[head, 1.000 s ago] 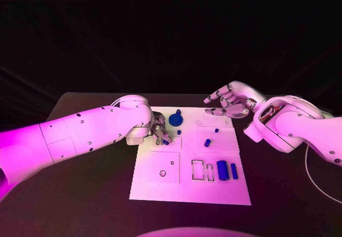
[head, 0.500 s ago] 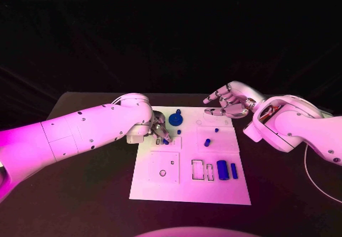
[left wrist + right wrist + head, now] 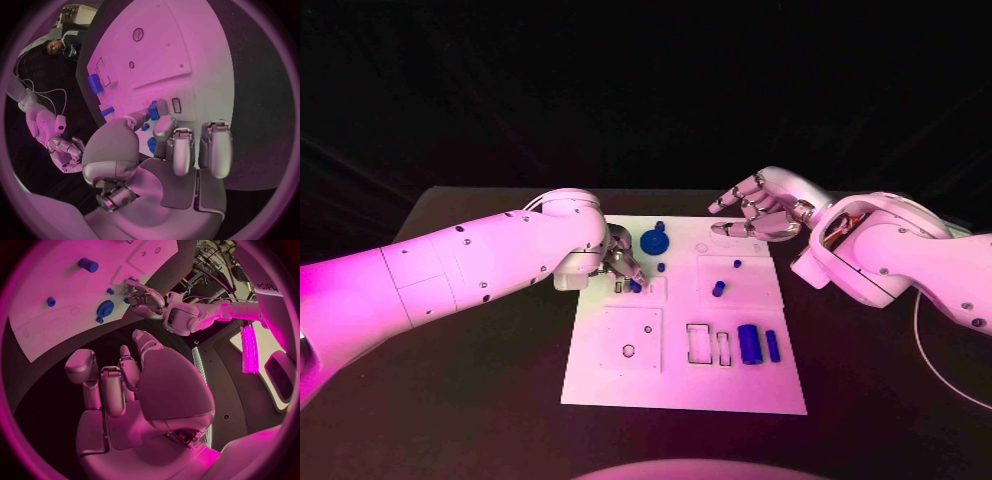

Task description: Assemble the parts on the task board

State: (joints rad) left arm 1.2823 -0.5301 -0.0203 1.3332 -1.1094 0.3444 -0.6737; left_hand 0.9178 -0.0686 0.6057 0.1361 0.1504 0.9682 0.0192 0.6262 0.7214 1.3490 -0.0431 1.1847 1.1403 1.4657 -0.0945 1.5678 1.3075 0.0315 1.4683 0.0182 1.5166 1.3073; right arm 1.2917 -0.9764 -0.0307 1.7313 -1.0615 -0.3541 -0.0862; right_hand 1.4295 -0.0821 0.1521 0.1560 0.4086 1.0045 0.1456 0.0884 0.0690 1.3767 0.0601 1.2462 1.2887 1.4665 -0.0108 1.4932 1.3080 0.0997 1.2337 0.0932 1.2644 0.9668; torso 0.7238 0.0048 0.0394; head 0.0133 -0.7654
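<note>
The white task board (image 3: pixel 682 385) lies in the middle of the table. My left hand (image 3: pixel 620 262) is low over the board's far left part and pinches a small blue part (image 3: pixel 153 111) between thumb and a finger, next to a small slot (image 3: pixel 176 105). A round blue gear piece (image 3: pixel 655 241) stands just beyond it. Small blue pegs (image 3: pixel 718 289) stand further right. A blue cylinder (image 3: pixel 750 344) and a blue bar (image 3: pixel 773 346) lie at the board's right. My right hand (image 3: pixel 762 212) hovers over the far right corner, fingers apart, holding nothing.
Rectangular frames (image 3: pixel 700 343) and a square inset with a hole (image 3: pixel 630 340) mark the board's near half. The black table (image 3: pixel 473 400) runs round the board on all sides. In the right wrist view the left hand (image 3: pixel 145 297) shows beside the gear piece (image 3: pixel 105 306).
</note>
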